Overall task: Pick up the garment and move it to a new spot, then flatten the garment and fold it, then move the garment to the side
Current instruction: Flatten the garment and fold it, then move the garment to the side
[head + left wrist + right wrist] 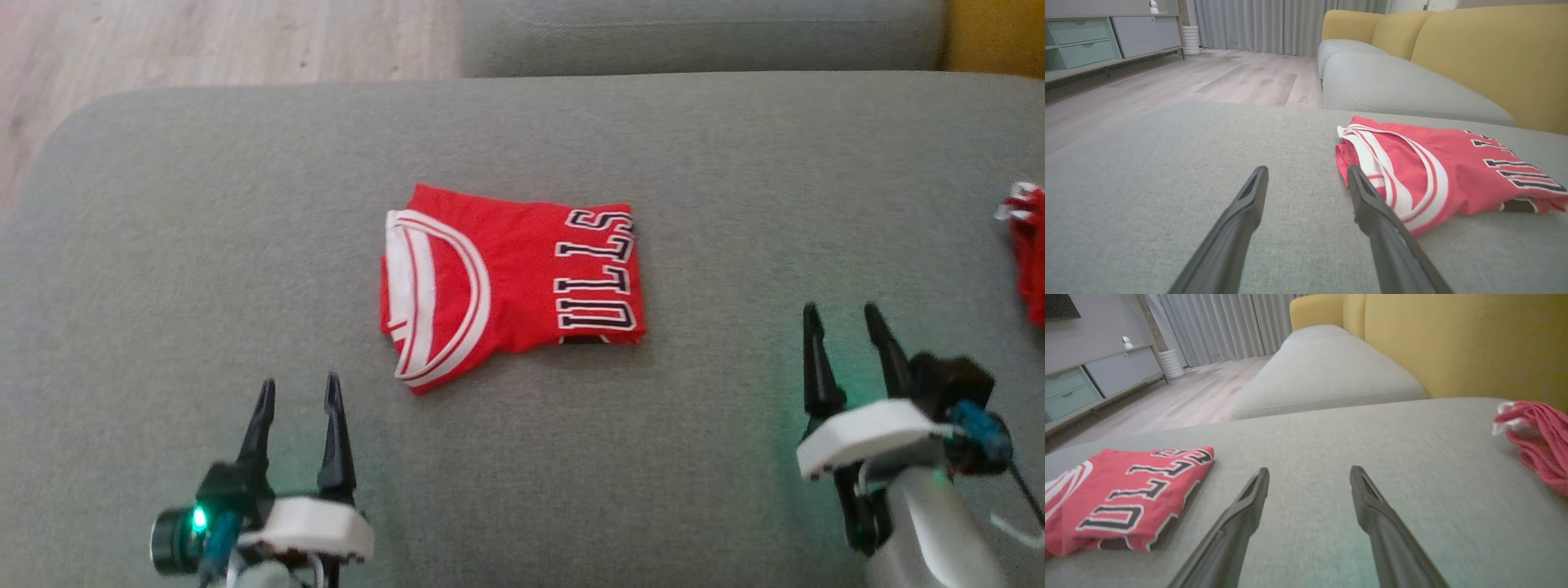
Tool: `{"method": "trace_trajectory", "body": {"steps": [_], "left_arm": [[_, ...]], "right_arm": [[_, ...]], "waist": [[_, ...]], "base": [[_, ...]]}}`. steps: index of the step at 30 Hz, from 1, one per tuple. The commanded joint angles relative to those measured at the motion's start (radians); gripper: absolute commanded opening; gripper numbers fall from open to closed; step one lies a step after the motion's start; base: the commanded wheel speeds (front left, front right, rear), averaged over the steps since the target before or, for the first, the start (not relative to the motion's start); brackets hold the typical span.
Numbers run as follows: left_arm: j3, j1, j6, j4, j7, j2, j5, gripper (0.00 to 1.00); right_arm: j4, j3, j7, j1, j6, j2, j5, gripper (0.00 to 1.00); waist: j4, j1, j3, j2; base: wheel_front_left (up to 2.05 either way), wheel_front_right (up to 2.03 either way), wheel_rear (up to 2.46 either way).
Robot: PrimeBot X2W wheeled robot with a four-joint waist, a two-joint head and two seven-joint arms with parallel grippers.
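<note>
Folded garment [510, 282] lies on cushion [204, 245]; left hand [300, 380] wide; right hand [841, 308] wide; both empty.

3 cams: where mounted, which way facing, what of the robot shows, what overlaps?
Head: on the head, looking forward and down at the cushion and jersey; left gripper lower left, right gripper lower right, both open.
Left wrist: low over the cushion, facing cabinet and sofa back; own fingers; jersey at right.
Right wrist: low, facing the same way; own fingers; jersey at left, red cloth at right.
Shared: jersey in all three; red cloth in head and right wrist views; cabinet, sofa back in both wrist views.
</note>
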Motion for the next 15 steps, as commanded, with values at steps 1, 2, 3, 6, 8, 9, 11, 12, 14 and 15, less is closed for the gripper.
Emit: {"method": "trace_trajectory", "body": {"steps": [1,2,3,6,8,9,11,12,14,15], "left_arm": [[0.039,-0.012,0.004,-0.034,-0.005,0.006,0.000,1.00],[0.040,-0.003,0.006,-0.037,-0.005,0.006,-0.001,1.00],[0.040,0.005,0.008,-0.040,-0.005,0.006,-0.004,1.00],[0.035,0.015,0.010,-0.045,-0.005,0.006,-0.009,1.00],[0.030,0.013,0.009,-0.044,-0.005,0.006,-0.008,1.00],[0.026,0.010,0.008,-0.044,-0.005,0.006,-0.007,1.00],[0.017,0.001,0.005,-0.044,-0.005,0.006,-0.005,1.00],[0.010,-0.006,0.003,-0.044,-0.005,0.006,-0.005,1.00],[-0.007,-0.018,0.000,-0.046,-0.005,0.006,-0.007,1.00],[-0.018,-0.024,-0.002,-0.045,-0.005,0.006,-0.010,1.00]], "right_arm": [[-0.035,0.025,-0.011,-0.013,0.003,0.007,-0.010,1.00],[-0.035,0.029,-0.011,-0.003,0.003,0.008,-0.004,1.00],[-0.035,0.032,-0.011,0.006,0.003,0.008,0.002,1.00],[-0.040,0.040,-0.011,0.016,0.003,0.008,0.013,1.00],[-0.039,0.049,-0.011,0.014,0.003,0.008,0.020,1.00],[-0.038,0.053,-0.011,0.010,0.003,0.008,0.024,1.00],[-0.030,0.075,-0.011,-0.005,0.003,0.008,0.035,1.00],[-0.020,0.092,-0.011,-0.017,0.003,0.008,0.042,1.00],[0.004,0.131,-0.011,-0.057,0.003,0.008,0.055,1.00],[0.022,0.152,-0.011,-0.081,0.003,0.008,0.064,1.00]], "waist": [[-0.018,0.0001,-0.007,-0.0001],[-0.022,0.0001,-0.008,-0.0001],[-0.024,0.0001,-0.007,-0.0001],[-0.026,0.0001,-0.005,-0.0001],[-0.021,0.0001,-0.005,-0.0001],[-0.016,0.0001,-0.003,-0.0001],[-0.004,0.0001,0.004,-0.0001],[0.005,0.0001,0.011,-0.0001],[0.025,0.0001,0.028,-0.0001],[0.038,0.0001,0.038,-0.0001]], "base": [[0.00,0.00,0.00],[0.00,0.00,0.00],[0.00,0.00,0.00],[0.00,0.00,0.00],[0.00,0.00,0.00],[0.00,0.00,0.00],[0.00,0.00,0.00],[0.00,0.00,0.00],[0.00,0.00,0.00],[0.00,0.00,0.00]]}}
